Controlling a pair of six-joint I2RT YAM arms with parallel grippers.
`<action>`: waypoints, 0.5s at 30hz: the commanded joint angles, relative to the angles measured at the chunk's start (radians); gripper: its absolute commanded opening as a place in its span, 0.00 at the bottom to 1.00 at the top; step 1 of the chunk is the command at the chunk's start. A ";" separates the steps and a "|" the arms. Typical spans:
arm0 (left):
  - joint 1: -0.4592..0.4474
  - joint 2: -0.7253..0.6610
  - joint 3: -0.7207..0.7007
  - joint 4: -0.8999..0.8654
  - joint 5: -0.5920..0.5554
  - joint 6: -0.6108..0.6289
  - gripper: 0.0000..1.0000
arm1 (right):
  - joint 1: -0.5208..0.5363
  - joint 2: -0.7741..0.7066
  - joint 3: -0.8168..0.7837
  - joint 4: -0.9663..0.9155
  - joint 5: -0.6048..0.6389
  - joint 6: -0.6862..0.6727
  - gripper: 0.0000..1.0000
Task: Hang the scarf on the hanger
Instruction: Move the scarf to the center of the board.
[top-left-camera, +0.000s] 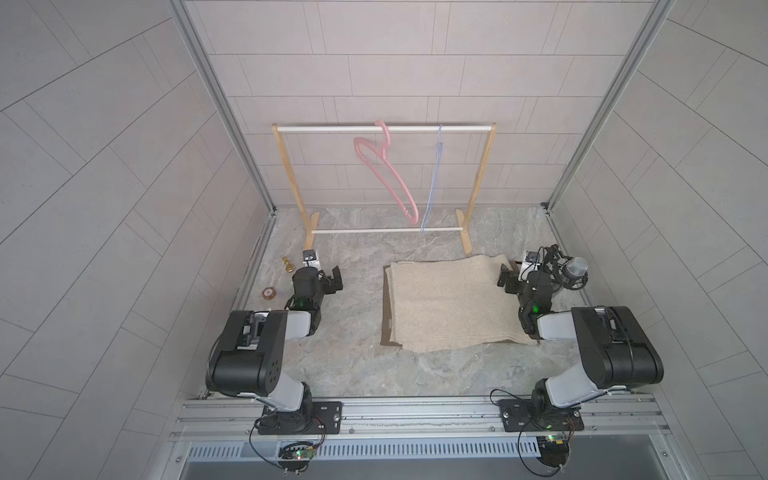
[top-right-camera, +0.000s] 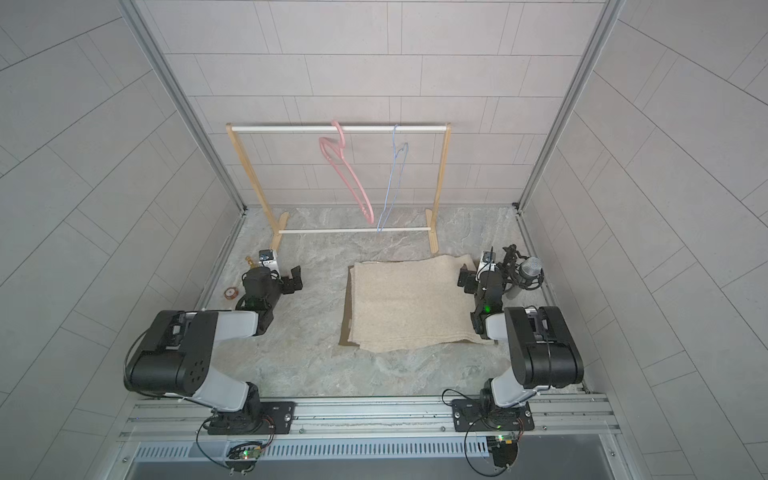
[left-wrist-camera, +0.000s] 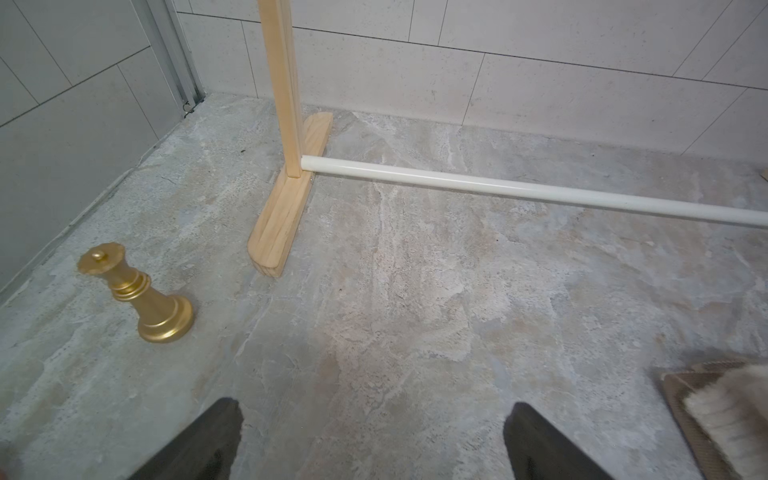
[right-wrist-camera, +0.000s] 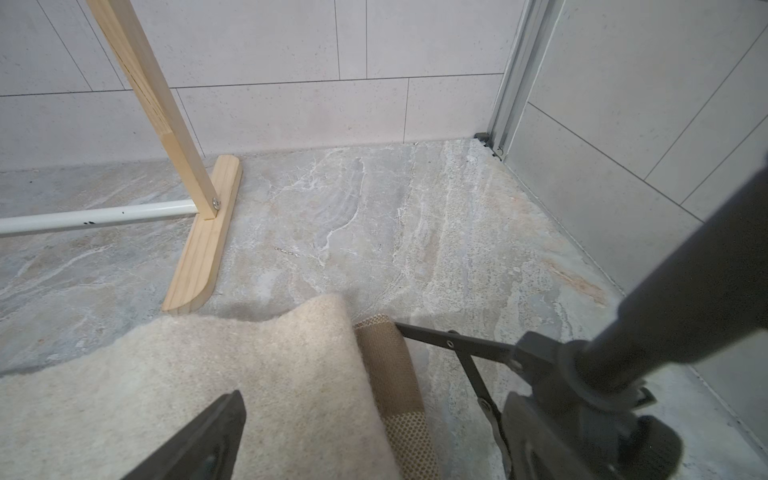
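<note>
1. Left end effector (left-wrist-camera: 374, 409) is wide open and holds nothing. Only the bare grey stone-look tabletop (top-left-camera: 345, 365) shows between its fingers (left-wrist-camera: 216, 432).
2. The right end effector (top-left-camera: 507, 281) is wide open too, and it holds nothing.
3. The soft, fuzzy cream woollen scarf (top-left-camera: 453, 303) lies folded flat on a thin brown mat (top-left-camera: 386, 316). One corner is right under the right end effector, but I cannot tell if they touch. The scarf is well apart from the left end effector.
4. The pink plastic hanger (top-left-camera: 388, 170) hangs tilted on the wooden rack with white bars (top-left-camera: 332, 129). It is up high and ahead of both end effectors, with a thin blue wire hanger (top-left-camera: 434, 183) next to it.
5. The scarf looks light and floppy, not slippery. It will likely droop and unfold when lifted.
6. A good place to pinch is probably the corner nearest the right end effector, taking all the layers together.
7. A grey microphone on a black stand (top-left-camera: 575, 268) sits just beside the right end effector, so a bump could happen there.
</note>
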 joint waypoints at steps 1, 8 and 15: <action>-0.007 0.001 0.007 0.008 -0.002 0.005 1.00 | 0.003 -0.015 0.017 -0.006 0.009 -0.005 1.00; -0.005 0.000 0.009 0.007 0.000 0.003 1.00 | -0.033 -0.017 0.008 0.011 -0.079 -0.003 1.00; -0.008 -0.055 0.042 -0.055 -0.045 -0.015 1.00 | -0.094 -0.020 -0.017 0.065 -0.240 0.011 1.00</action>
